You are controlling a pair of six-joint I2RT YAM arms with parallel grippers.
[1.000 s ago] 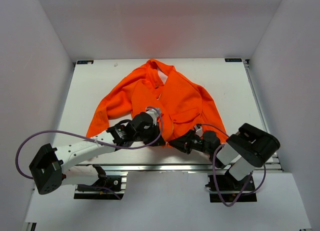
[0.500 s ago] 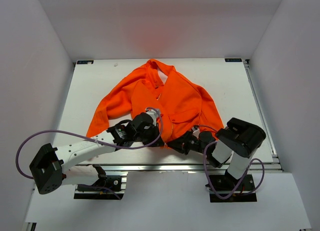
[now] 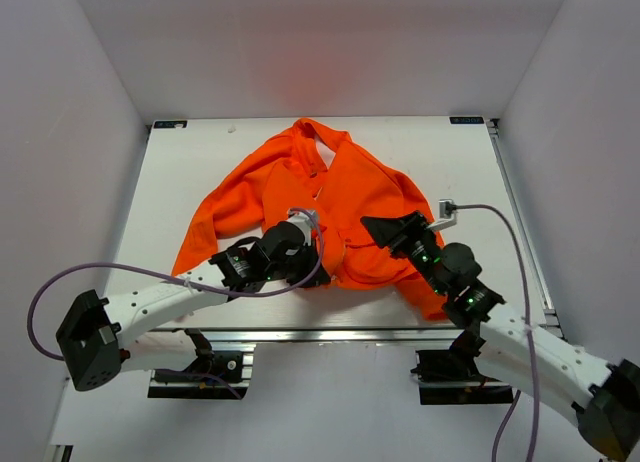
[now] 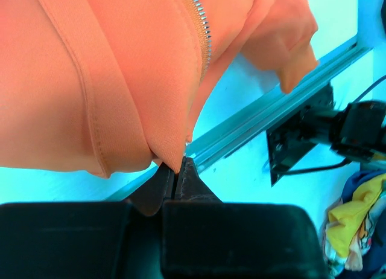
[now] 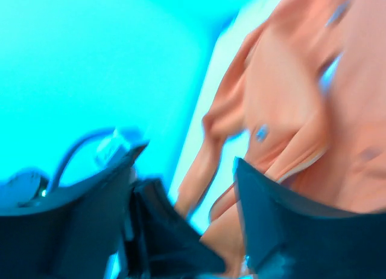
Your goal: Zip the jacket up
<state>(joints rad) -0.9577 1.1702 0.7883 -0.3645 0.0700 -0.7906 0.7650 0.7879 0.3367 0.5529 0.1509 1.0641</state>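
The orange jacket [image 3: 350, 182] lies spread on the white table [image 3: 190, 172], collar far and hem near. My left gripper [image 3: 318, 274] is at the near hem, shut on a corner of the jacket's front edge [image 4: 175, 158]. The zipper teeth [image 4: 204, 34] run up from that corner. My right gripper [image 3: 388, 225] hovers over the jacket's right front, and its jaws stand open with nothing between them. The right wrist view is blurred; in it the gripper [image 5: 193, 176] shows orange jacket fabric [image 5: 289, 98] beyond the fingers.
A metal rail [image 3: 380, 334] runs along the table's near edge, with both arm bases below it. White walls close in the left, right and far sides. In the left wrist view, the right arm's mount [image 4: 301, 140] and a heap of coloured cloth [image 4: 356, 230] lie off the table.
The right gripper let go at the near hem, opened, and swung up and away over the jacket's right front as its arm stretched out. The left gripper holds the hem corner as before.
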